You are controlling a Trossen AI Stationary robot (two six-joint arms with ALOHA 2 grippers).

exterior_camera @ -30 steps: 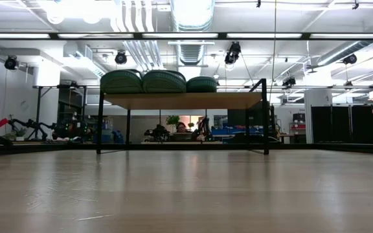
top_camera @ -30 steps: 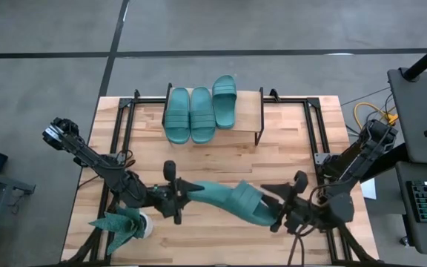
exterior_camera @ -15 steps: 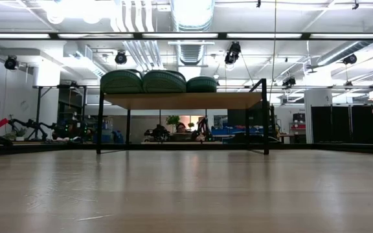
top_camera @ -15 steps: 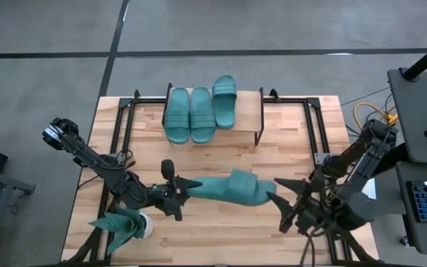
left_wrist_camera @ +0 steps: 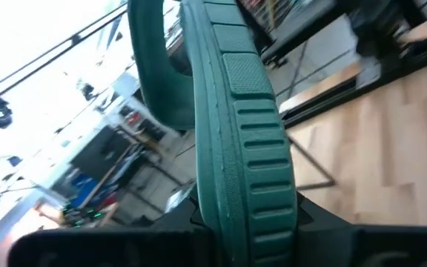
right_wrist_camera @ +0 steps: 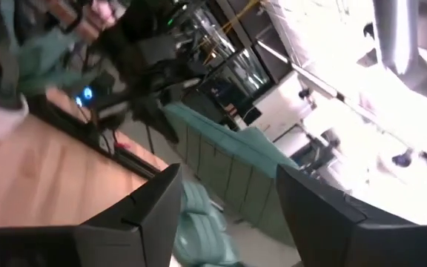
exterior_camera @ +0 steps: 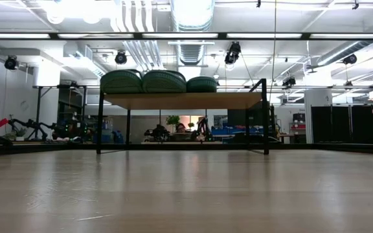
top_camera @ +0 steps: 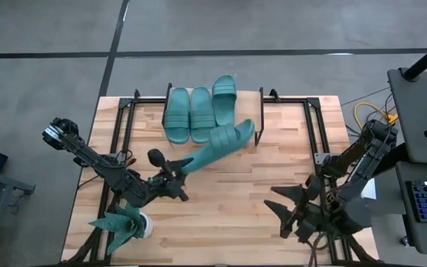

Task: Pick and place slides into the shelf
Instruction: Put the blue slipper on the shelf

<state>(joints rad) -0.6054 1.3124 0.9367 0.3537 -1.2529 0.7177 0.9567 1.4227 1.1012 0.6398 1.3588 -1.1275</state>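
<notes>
Three teal slides (top_camera: 200, 113) lie side by side on the shelf (top_camera: 247, 111) at the table's far middle, soles down on its wood top; the low view shows them there too (exterior_camera: 164, 81). A fourth slide (top_camera: 217, 144) hangs in the air in front of the shelf, with my left gripper (top_camera: 175, 175) shut on it. Its free toe end (top_camera: 245, 129) reaches over the shelf's near right part. My right gripper (top_camera: 282, 213) stands open at the near right, apart from the slide, with nothing between its fingers (right_wrist_camera: 150, 211). My left gripper pinches the slide's heel end (left_wrist_camera: 252, 216) between its two fingers. The fingers lie level and point slantwise toward the far right, along the slide. The slide is turned on its edge and lifted clear of the table, running out from the fingers toward the shelf.
A teal plant in a white pot (top_camera: 122, 225) stands at the near left corner, close to my left arm. Black frames (top_camera: 124, 126) run along the table's left and right sides. Bare wood (top_camera: 221, 215) lies between the two grippers.
My right gripper has opened and let go of the slide's toe end. My left gripper has turned, swinging the slide's free end from the table's right toward the shelf; the heel end has stayed in the hold.
</notes>
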